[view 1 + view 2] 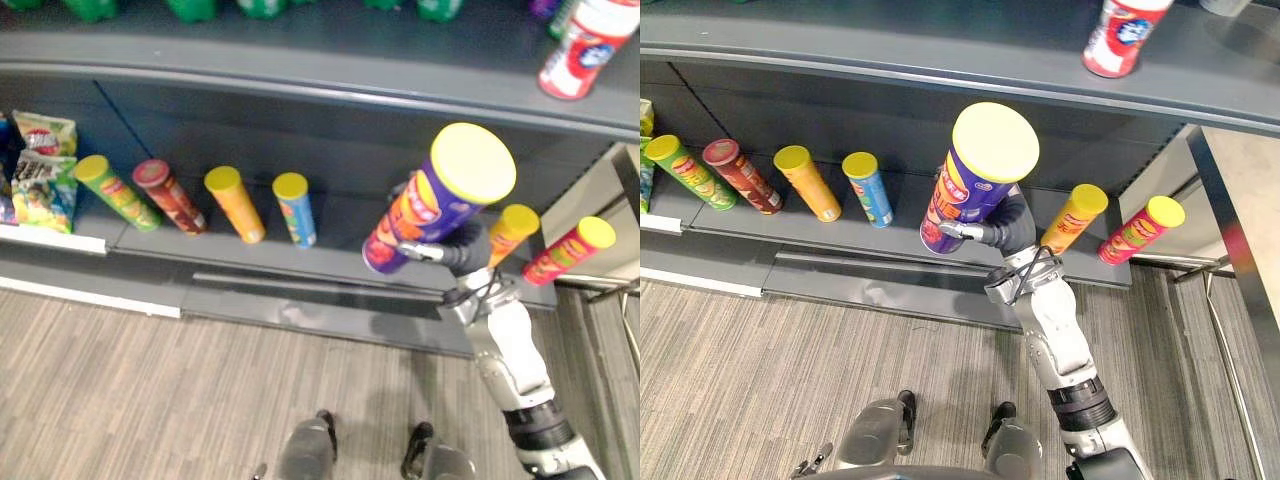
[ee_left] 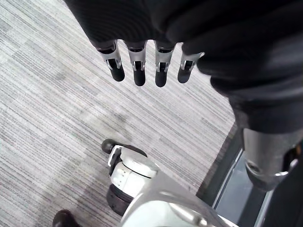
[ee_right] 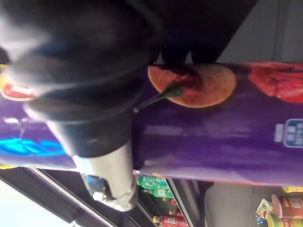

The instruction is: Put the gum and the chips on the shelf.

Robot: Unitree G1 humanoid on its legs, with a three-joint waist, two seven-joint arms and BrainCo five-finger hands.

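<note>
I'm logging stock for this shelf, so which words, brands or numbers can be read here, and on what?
Purple chips can in the right robot hand: logo and small print, too blurred to read.
Red-and-white can on the upper shelf: label too small to read.
Row of cans on the lower shelf and snack bags beside them: labels too small to read.

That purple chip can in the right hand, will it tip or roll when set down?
Probably stiff: the purple can shows no dent in the right hand. Tall and narrow, so apt to tip if nudged; round, so could then roll.
</note>
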